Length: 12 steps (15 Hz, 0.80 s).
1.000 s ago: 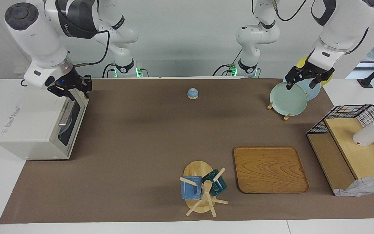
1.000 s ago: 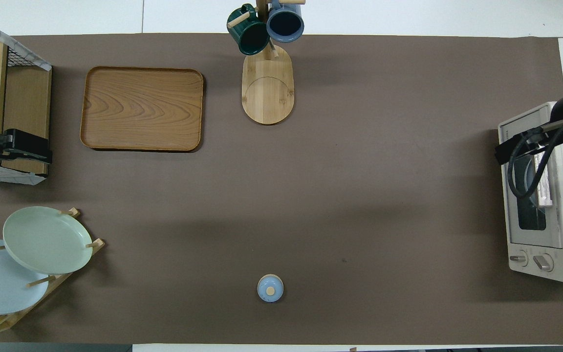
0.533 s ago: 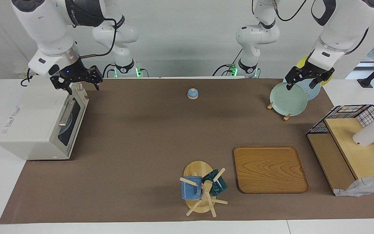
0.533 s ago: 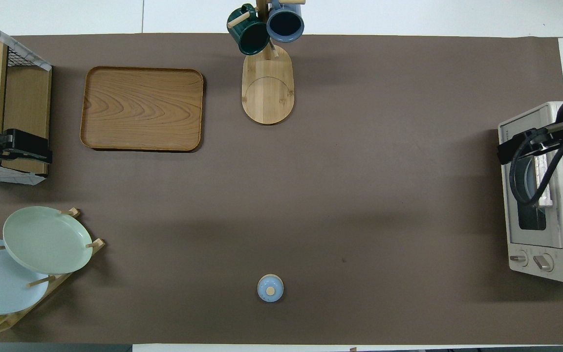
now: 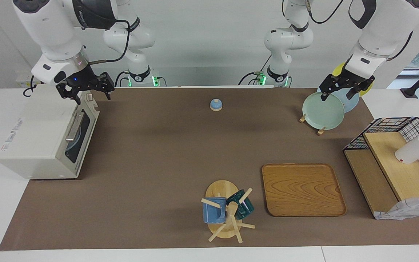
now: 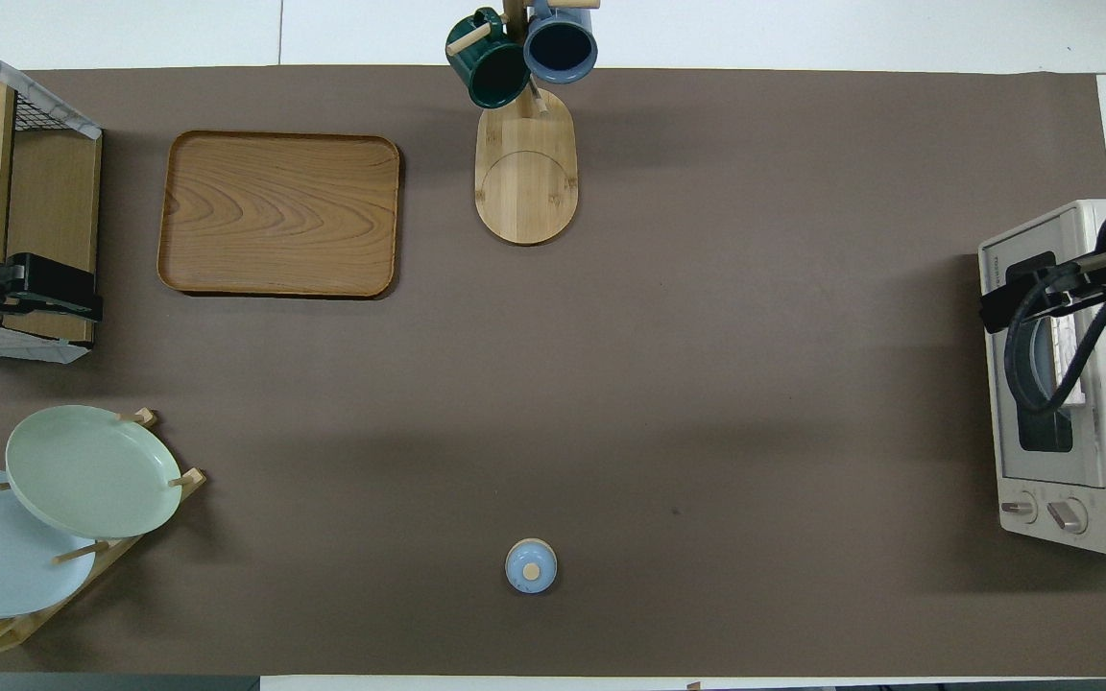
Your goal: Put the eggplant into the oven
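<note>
The cream-white oven (image 5: 38, 134) stands at the right arm's end of the table, its dark glass door (image 5: 80, 133) shut; it also shows in the overhead view (image 6: 1062, 384). The eggplant is not in view. My right gripper (image 5: 85, 90) hangs open and empty over the oven's front, near the middle of its door, and shows from above (image 6: 1023, 297). My left gripper (image 5: 338, 91) waits open and empty beside the plate rack; from above (image 6: 30, 293) it covers the wooden shelf.
A green plate (image 5: 323, 110) and other plates stand in a rack near the left arm. There are also a wooden tray (image 5: 302, 189), a mug tree (image 5: 227, 211) with two mugs, a small blue lid (image 5: 215, 104), and a wire-and-wood shelf (image 5: 391, 171).
My right gripper has lifted off the top edge of the oven door and moved up and toward the robots. The left arm has not moved.
</note>
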Motion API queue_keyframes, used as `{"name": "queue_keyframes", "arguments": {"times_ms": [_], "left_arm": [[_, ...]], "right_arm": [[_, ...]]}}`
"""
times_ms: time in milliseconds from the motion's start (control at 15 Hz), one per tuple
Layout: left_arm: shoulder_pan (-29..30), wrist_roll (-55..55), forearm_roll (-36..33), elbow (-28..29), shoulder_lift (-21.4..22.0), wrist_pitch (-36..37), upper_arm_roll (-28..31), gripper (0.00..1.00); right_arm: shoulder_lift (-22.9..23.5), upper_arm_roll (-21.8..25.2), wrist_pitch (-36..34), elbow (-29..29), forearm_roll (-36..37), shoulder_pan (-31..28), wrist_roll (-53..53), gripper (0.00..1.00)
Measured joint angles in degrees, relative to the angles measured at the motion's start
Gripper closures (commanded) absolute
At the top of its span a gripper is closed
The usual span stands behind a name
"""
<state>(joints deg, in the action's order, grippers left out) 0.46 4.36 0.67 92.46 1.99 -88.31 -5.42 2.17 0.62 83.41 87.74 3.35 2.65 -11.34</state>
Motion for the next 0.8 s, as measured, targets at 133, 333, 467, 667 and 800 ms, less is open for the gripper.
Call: {"name": "queue_keyframes", "arguments": {"times_ms": [133, 333, 467, 667, 800], "left_arm": [[0.0, 0.0, 0.0, 0.0, 0.0, 0.0, 0.0, 0.00], [0.0, 0.0, 0.0, 0.0, 0.0, 0.0, 0.0, 0.00], [0.0, 0.0, 0.0, 0.0, 0.0, 0.0, 0.0, 0.00], [0.0, 0.0, 0.0, 0.0, 0.0, 0.0, 0.0, 0.00], [0.0, 0.0, 0.0, 0.0, 0.0, 0.0, 0.0, 0.00]], "right_arm": [[-0.3, 0.0, 0.0, 0.2, 0.0, 0.0, 0.0, 0.00], [-0.4, 0.0, 0.0, 0.4, 0.0, -0.4, 0.0, 0.00], [-0.4, 0.1, 0.0, 0.5, 0.0, -1.0, 0.0, 0.00], [-0.3, 0.1, 0.0, 0.9, 0.0, -1.4, 0.0, 0.00], [-0.3, 0.1, 0.0, 1.0, 0.0, -1.3, 0.0, 0.00]]}}
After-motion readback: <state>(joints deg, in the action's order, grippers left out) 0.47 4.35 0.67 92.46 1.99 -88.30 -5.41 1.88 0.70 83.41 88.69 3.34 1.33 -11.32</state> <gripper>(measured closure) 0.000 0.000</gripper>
